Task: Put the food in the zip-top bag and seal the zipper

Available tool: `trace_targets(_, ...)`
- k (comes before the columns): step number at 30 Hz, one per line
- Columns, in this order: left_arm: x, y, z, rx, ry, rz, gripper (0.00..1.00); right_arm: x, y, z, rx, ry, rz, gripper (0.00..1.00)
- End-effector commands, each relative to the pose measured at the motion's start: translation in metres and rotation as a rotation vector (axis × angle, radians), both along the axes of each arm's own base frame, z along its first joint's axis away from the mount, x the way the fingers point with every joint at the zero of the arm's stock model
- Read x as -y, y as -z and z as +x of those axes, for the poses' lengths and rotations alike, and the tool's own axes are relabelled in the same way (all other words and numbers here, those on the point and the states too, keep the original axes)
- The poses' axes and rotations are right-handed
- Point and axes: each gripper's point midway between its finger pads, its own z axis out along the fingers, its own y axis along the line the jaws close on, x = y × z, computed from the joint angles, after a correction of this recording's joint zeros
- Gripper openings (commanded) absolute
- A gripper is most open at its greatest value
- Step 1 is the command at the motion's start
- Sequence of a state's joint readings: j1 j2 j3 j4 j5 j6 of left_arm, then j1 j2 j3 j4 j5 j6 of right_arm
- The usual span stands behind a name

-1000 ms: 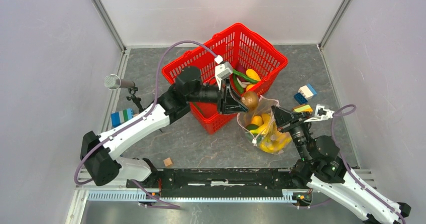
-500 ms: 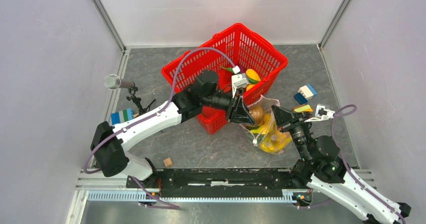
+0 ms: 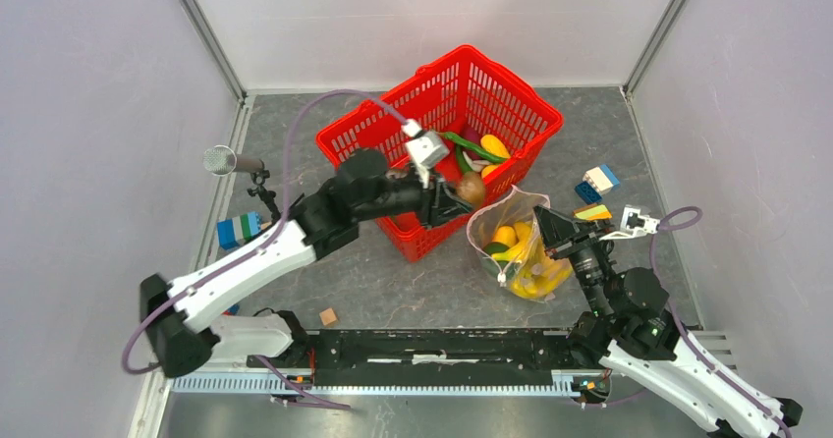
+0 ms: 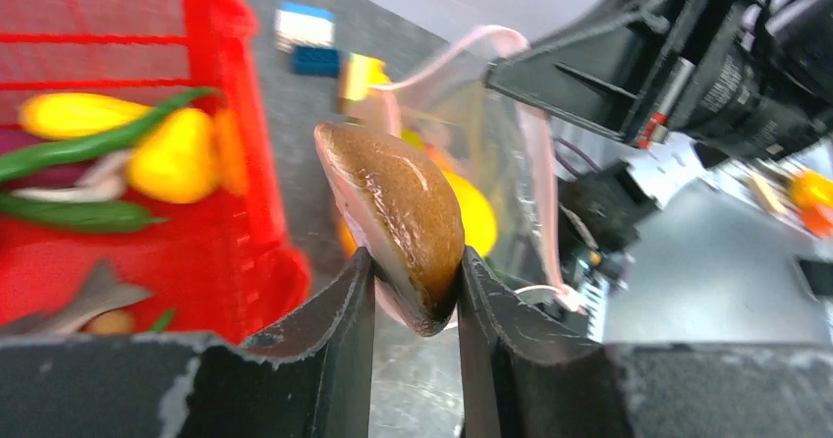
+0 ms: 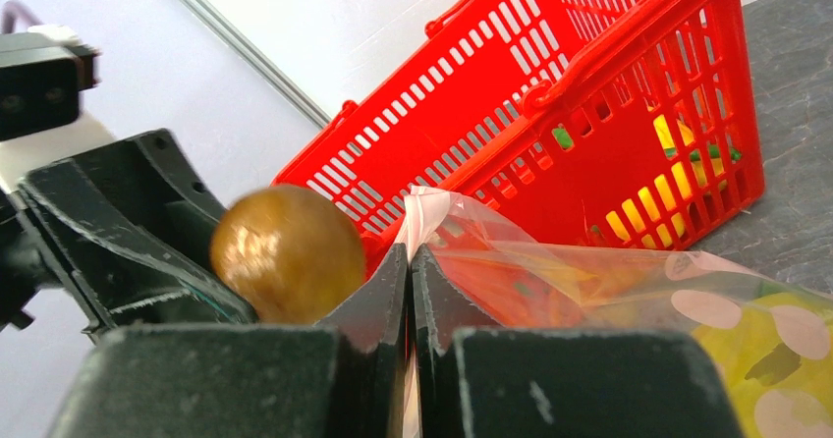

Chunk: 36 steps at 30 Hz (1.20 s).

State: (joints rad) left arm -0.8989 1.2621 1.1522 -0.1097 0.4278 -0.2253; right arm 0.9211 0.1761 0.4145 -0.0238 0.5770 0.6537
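Far left, by the wall: microphone (image 3: 224, 160) on a small stand. Just below it, blue-green bricks (image 3: 239, 229) on the table (image 3: 393, 281). Wooden cube (image 3: 328, 316) near the front rail.

Left arm (image 3: 265, 256) stretched rightward, along the near wall of the red basket (image 3: 516, 99). Basket set diagonally mid-table. At its right end, food (image 3: 494, 146): yellow pieces, green beans, something purple.

Left gripper (image 4: 411, 286) raised off the table at the basket's near-right corner. Fingers (image 4: 339, 320) clamped on brown food (image 4: 398, 197). Glossy, rounded, pinched at its lower end, most of it sticking out past the tips. In the top view held in the air over the basket's near-right rim, short of the bag's mouth, not inside.

Bag lying on the table right of the basket, clear with pale dots, mouth toward the basket. Yellow food (image 3: 535, 276) plus a bit of green already in it. Zipper (image 4: 543, 202) unsealed, pinkish strip curving round a gaping mouth in the left wrist view.

Right gripper (image 5: 410, 261) at the bag's right side, fingers pressed tight together on the bag's mouth edge, film coming out between them, edge lifted.

Right of that: coloured bricks (image 3: 596, 181) on the table, apart from the bag.
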Motion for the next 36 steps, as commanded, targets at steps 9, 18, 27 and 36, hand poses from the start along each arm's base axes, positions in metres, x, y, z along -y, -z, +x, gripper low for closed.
trace_targets(9,-0.064,0.028,0.083,0.053,-0.555,0.221,0.52,-0.005,-0.028,-0.006,0.062,-0.046,0.011,0.06)
trace_targets(18,-0.08,0.031,0.099,-0.01,-0.596,0.19,0.67,-0.025,-0.049,-0.015,0.122,-0.152,-0.063,0.06)
trace_targets(27,-0.06,-0.047,0.027,0.107,-0.199,-0.029,0.93,-0.061,-0.121,-0.047,0.306,-0.43,-0.466,0.05)
trace_targets(36,-0.103,-0.082,-0.019,0.224,-0.163,-0.084,0.99,-0.079,-0.093,-0.08,0.317,-0.691,-0.64,0.04)
